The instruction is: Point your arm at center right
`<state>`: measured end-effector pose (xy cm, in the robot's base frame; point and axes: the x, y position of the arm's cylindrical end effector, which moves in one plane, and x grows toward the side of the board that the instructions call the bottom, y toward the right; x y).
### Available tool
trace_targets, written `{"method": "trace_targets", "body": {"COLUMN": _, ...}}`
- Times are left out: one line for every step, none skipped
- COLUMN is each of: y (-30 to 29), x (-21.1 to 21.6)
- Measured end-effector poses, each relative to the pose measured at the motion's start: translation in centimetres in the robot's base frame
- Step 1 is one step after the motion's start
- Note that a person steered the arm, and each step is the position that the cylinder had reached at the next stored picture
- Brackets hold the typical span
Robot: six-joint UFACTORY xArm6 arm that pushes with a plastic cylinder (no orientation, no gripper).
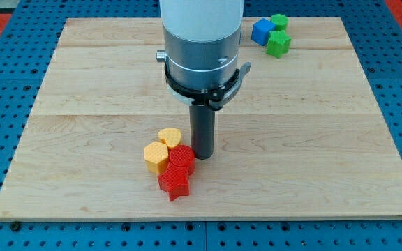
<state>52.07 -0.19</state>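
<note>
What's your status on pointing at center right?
My tip mid-board, touching red cylinder. Center right of board not reached. Path rightward clear.

Lab bench: wooden board (313, 104), blue pegboard (396, 49).

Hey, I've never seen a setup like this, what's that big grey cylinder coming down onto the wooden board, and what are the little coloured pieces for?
The grey cylinder is the end of a robot arm. It has no grasping tool; it ends in a straight dark rod, and the rod's lower end, my tip, slides over the wooden board to push blocks. Nothing is held.

There is one picture, from a single camera looking down at the board from one long side.

Near the tip lies a cluster: a yellow heart-shaped block, a yellow hexagon block, a red round block and a red star block. The tip stands just to the view's right of the red round block, close or touching; I cannot tell which.

At the view's top right sit a blue block and two green blocks.
</note>
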Motion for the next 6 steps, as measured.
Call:
{"method": "trace_targets", "body": {"y": 3.0, "x": -0.2}}
{"method": "trace_targets", "body": {"y": 12.0, "x": -3.0}}
{"method": "trace_targets", "body": {"y": 19.3, "x": -7.6}}
{"method": "trace_targets", "body": {"y": 28.4, "x": -7.6}}
{"method": "trace_targets", "body": {"y": 29.8, "x": -7.6}}
{"method": "trace_targets", "body": {"y": 29.8, "x": -8.1}}
